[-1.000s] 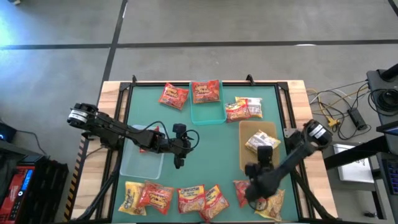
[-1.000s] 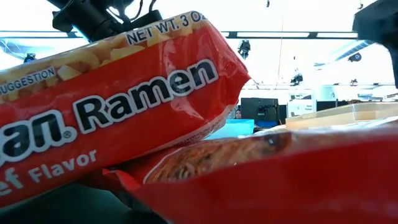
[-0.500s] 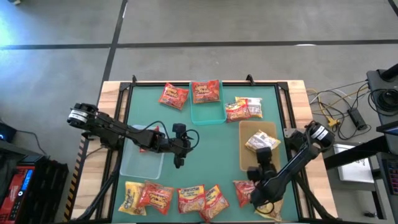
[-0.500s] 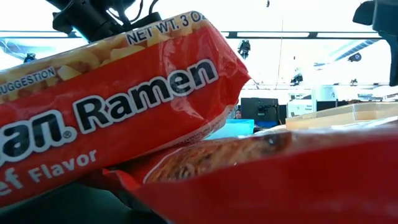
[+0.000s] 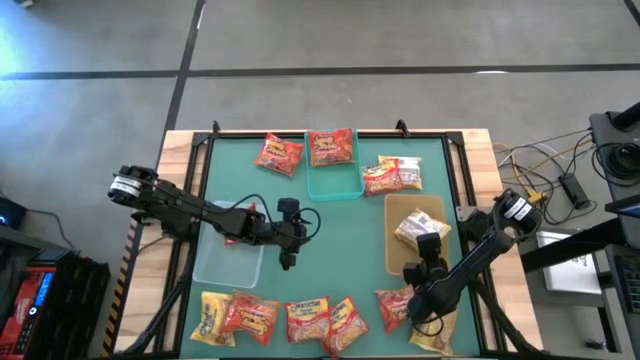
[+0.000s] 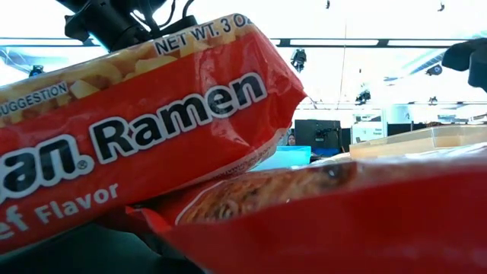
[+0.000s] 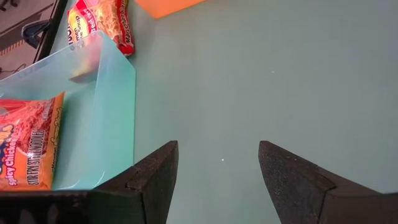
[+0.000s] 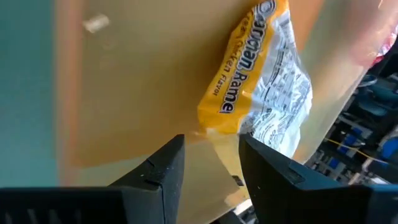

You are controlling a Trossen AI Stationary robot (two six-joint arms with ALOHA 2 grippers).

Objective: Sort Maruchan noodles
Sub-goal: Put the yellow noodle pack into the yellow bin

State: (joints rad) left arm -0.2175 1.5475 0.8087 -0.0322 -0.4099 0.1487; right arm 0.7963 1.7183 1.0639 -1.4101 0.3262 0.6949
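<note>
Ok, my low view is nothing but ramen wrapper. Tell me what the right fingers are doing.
Observer: The right gripper has its fingers apart, with nothing between them.
Operator: Give me what lies ahead of it.
Observer: A yellow packet, lying in the tan bin.
Operator: Now report the left arm.
Observer: The left gripper hangs open and empty over the bare green mat, near the teal bin.
</note>
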